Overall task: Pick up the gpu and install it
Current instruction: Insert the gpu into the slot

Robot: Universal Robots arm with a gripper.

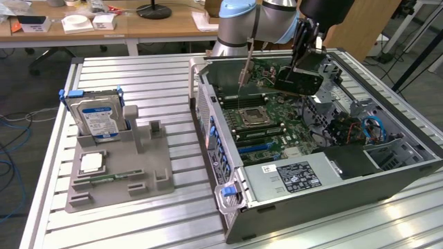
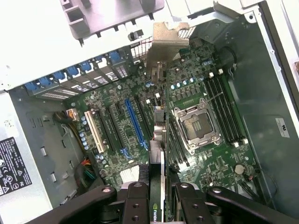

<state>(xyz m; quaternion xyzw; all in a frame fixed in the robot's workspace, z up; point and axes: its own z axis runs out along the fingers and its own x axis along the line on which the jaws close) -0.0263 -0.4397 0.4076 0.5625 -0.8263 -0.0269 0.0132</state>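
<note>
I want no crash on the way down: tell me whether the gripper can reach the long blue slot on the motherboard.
Probably yes. The gripper, shut on the gpu, hangs above the open case, and nothing covers the blue slot.

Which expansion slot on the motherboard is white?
The white slot at the end of the row farthest from the held gpu; the slots between are black or blue.

Item: arm [image 1: 239,21], single, is angling downward with its wrist tipped down. Item: end effector [image 1: 301,67], partly closed; its two black fingers [image 2: 136,200] are clamping the gpu [image 2: 158,161] edge-on between them.
</note>
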